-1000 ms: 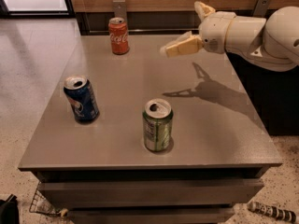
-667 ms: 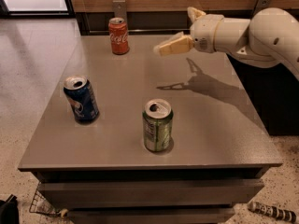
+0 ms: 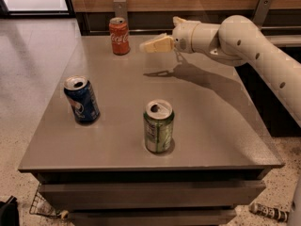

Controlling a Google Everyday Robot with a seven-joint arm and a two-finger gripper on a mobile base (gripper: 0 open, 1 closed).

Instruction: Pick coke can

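Observation:
The coke can (image 3: 119,36) is red-orange with white script and a silver top. It stands upright at the far edge of the grey table (image 3: 122,102), left of centre. My gripper (image 3: 150,45) hangs above the table's far part, a short way to the right of the coke can and apart from it, its cream fingers pointing left toward the can. It holds nothing.
A dark blue can (image 3: 82,99) stands at the table's left. A green can (image 3: 158,126) stands near the front middle. My white arm (image 3: 244,46) reaches in from the right. A wooden wall runs behind the table, and a wire basket (image 3: 44,206) lies on the floor at the lower left.
My gripper has moved left across the far part of the table, closer to the coke can. The cans have not moved.

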